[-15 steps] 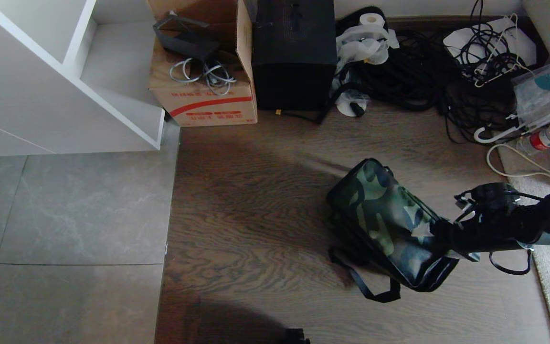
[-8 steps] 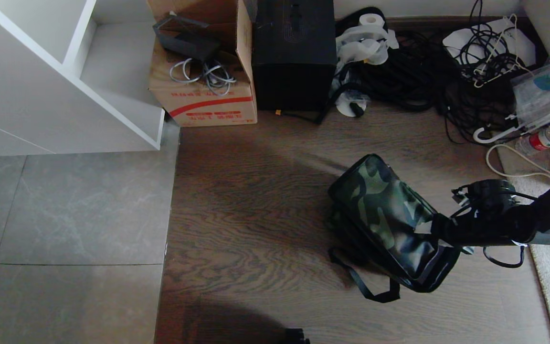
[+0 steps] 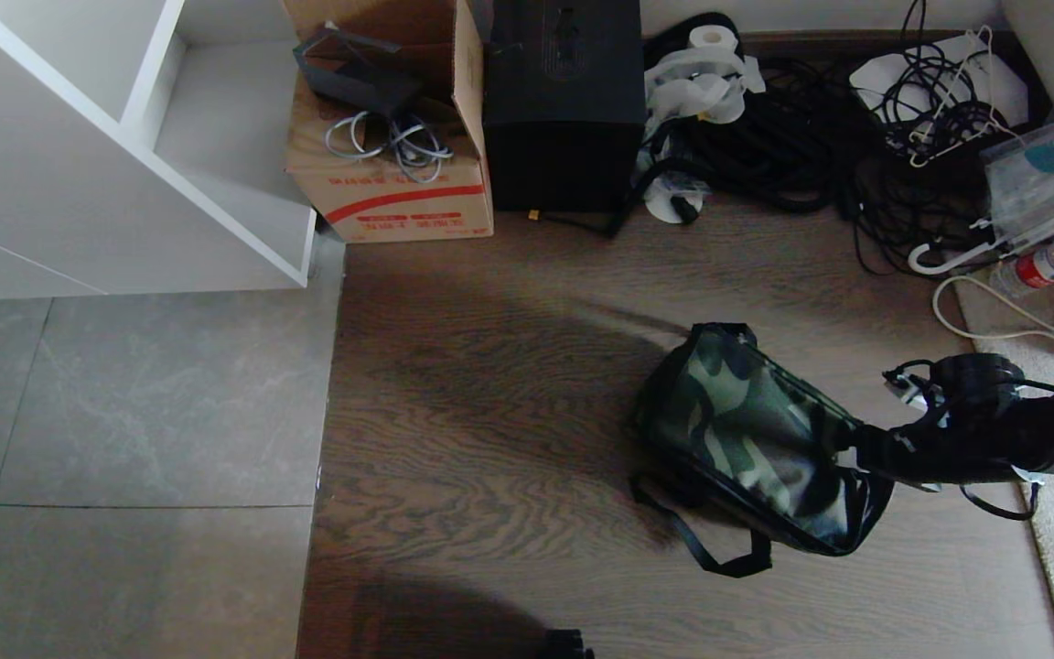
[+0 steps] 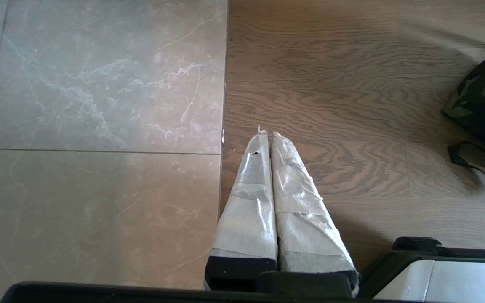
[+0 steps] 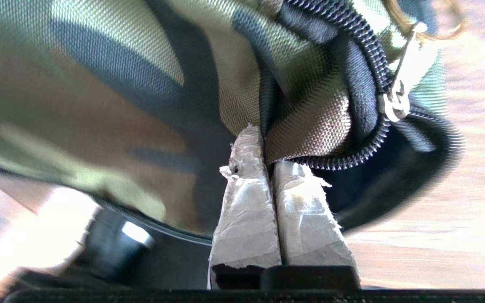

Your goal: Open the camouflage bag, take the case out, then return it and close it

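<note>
At the 4 o'clock corner of the camouflage bag (image 3: 747, 439), the right gripper (image 5: 267, 158) is pinching lid fabric beside the zipper (image 5: 366, 63), probably to lift the flap. Left gripper (image 4: 266, 136) is idling closed and empty over the floor (image 4: 99, 105).

Camouflage bag (image 5: 112, 84) blurred up close; right claw (image 3: 856, 437) tips visible against it.

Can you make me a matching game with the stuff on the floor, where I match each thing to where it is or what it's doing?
Things:
1. camouflage bag
2. cardboard box
3. right gripper
4. left gripper

Places or states:
A. shut on nothing, above the line where grey tile meets wood
B. lying on the wooden floor, strap trailing
C. beside the white shelf, cables inside
D. pinching fabric at the bag's zipper edge

Pairs: 1-B, 2-C, 3-D, 4-A
</note>
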Robot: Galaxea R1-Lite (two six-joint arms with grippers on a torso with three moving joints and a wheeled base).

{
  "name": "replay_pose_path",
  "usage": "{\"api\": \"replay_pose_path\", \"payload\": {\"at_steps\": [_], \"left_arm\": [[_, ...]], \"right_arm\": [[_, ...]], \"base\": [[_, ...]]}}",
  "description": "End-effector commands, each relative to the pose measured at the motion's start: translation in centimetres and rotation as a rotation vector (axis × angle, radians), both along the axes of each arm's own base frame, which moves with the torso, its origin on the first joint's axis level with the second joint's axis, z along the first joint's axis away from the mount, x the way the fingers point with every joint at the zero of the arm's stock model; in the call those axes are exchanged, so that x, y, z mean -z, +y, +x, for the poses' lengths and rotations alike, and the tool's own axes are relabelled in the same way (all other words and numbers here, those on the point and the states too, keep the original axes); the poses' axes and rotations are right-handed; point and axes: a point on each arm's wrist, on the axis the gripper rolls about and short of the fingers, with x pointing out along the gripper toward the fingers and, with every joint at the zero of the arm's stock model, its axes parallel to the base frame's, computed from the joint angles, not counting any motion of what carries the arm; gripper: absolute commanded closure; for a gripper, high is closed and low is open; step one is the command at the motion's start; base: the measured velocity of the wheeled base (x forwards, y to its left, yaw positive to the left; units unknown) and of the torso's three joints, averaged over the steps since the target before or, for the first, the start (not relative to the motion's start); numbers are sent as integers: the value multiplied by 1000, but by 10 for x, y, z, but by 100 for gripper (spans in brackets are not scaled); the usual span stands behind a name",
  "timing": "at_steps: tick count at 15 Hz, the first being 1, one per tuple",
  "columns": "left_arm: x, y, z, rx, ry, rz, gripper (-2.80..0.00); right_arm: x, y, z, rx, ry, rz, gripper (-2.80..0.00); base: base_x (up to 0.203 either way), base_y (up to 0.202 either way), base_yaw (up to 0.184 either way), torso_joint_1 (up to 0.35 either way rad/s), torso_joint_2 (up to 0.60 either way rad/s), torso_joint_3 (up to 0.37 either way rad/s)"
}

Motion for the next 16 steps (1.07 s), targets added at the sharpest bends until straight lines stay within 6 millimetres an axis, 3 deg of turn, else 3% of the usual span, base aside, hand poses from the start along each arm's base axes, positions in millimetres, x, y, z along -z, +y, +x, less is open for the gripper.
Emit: {"api": "replay_pose_path", "payload": {"at_steps": [1,4,5,12,16], "left_arm": [[3,0,1,0,8,0,0],[3,0,1,0,7,0,0],[3,0,1,0,7,0,0],[3,0,1,0,7,0,0],[3,0,1,0,7,0,0]], "right_arm": [[-3,-24,-14,-61,-5,-111,0],[-3,-25,-24,-109,1,-159,0],[-2,-23,-29,-110,21,-150,-280],[-35,-6,-59,-171,-26,-61,-280],[-66,-4,-95,-125,-61,-51,-280]], "base": [[0,0,0,0,0,0],[0,0,0,0,0,0],[0,0,0,0,0,0],[0,0,0,0,0,0],[0,0,0,0,0,0]]}}
